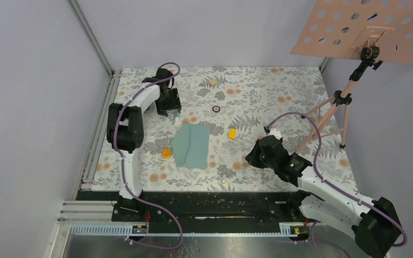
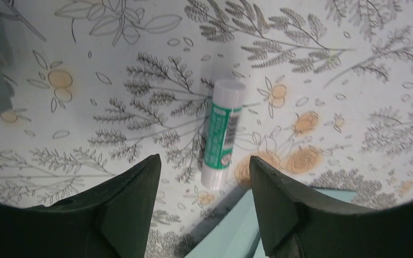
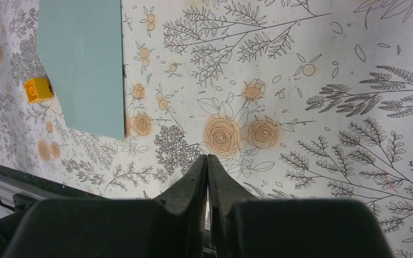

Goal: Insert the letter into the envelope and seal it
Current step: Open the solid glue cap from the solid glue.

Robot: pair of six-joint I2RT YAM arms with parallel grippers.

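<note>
The teal grey-green envelope (image 1: 191, 145) lies flat in the middle of the table, a crease running down it. Its corner shows in the right wrist view (image 3: 80, 64). The letter is not in view. My left gripper (image 1: 172, 112) is open at the back left, just beyond the envelope's far end. In the left wrist view (image 2: 204, 161) it hangs low over a white and green glue stick (image 2: 223, 131), which lies on the cloth ahead of the open fingers. My right gripper (image 1: 254, 156) is shut and empty to the right of the envelope, and its tips meet over the cloth (image 3: 208, 157).
A yellow block (image 1: 232, 133) and an orange block (image 1: 166, 153) flank the envelope. A black ring (image 1: 216, 108) lies farther back. A pale teal object (image 2: 236, 231) sits under the left fingers. A pink perforated board (image 1: 371, 29) on a tripod (image 1: 333, 110) stands at the right.
</note>
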